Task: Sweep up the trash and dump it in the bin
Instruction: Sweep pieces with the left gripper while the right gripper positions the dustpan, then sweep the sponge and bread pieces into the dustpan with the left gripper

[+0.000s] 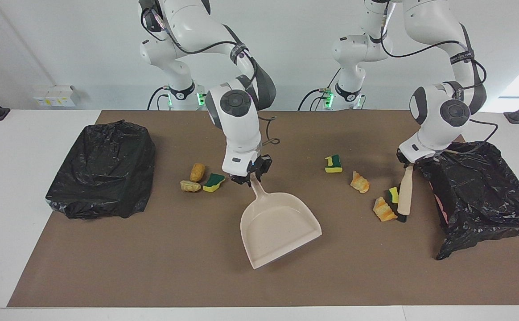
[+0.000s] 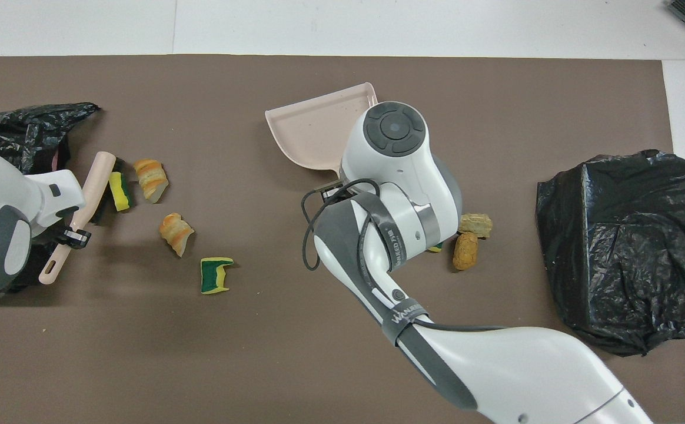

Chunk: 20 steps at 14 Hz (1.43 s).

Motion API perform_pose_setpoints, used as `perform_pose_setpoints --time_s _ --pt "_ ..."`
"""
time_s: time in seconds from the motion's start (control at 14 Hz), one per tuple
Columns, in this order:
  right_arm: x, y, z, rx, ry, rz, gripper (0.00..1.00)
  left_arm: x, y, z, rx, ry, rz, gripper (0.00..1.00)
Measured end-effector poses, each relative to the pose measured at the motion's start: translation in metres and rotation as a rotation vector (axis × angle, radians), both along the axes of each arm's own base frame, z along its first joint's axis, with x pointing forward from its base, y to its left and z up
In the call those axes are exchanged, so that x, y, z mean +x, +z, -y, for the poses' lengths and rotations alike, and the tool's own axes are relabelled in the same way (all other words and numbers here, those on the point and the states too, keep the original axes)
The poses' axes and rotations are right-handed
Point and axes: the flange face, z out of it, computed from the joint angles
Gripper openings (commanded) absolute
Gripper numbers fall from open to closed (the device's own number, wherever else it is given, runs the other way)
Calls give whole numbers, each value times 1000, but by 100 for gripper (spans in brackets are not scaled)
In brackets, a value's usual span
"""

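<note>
The trash lies in two groups on the brown mat (image 1: 161,276): a sponge chunk (image 1: 393,195) and a bread lump (image 1: 384,209) sit right against the brush (image 1: 405,192), with another bread lump (image 1: 359,182) and a green-backed sponge piece (image 1: 333,163) a little further toward the middle, while three more scraps (image 1: 199,178) cluster toward the right arm's end of the table. The dustpan (image 1: 279,227) is held above the table, near the middle, its open mouth slanted toward the brush-side scraps but well apart from them. The left gripper (image 1: 405,159) is clamped on the brush handle; the right gripper (image 1: 249,175) is clamped on the dustpan handle. The risk, as I judge it, is the long push: light sponge can roll or skip past the bristles, or slip by the pan's angled lip. The black-bagged bin (image 1: 480,191) just beside the brush could snag it, and the three scraps near the other bin (image 1: 101,167) may simply be missed
</note>
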Motion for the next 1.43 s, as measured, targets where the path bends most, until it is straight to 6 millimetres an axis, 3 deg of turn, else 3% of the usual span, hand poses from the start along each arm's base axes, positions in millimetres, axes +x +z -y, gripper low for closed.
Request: perform_pose_setpoints --time_s 0.21,0.36,0.78,1.07,1.43 --pt "-36 23 13 -7 190 -49 0 -11 -1 24 -19 -33 -10 0" --pt "-62 30 11 -17 300 -102 0 -22 -5 41 -28 -48 -23 0" --pt "-151 -16 4 -58 465 -135 0 -61 -11 137 4 -31 -15 0" --pt "-159 -26 10 -78 548 -133 0 -88 -12 181 -20 -6 -23 0" --pt "-163 -44 5 -139 607 -145 0 -102 -12 208 -34 -3 -26 0"
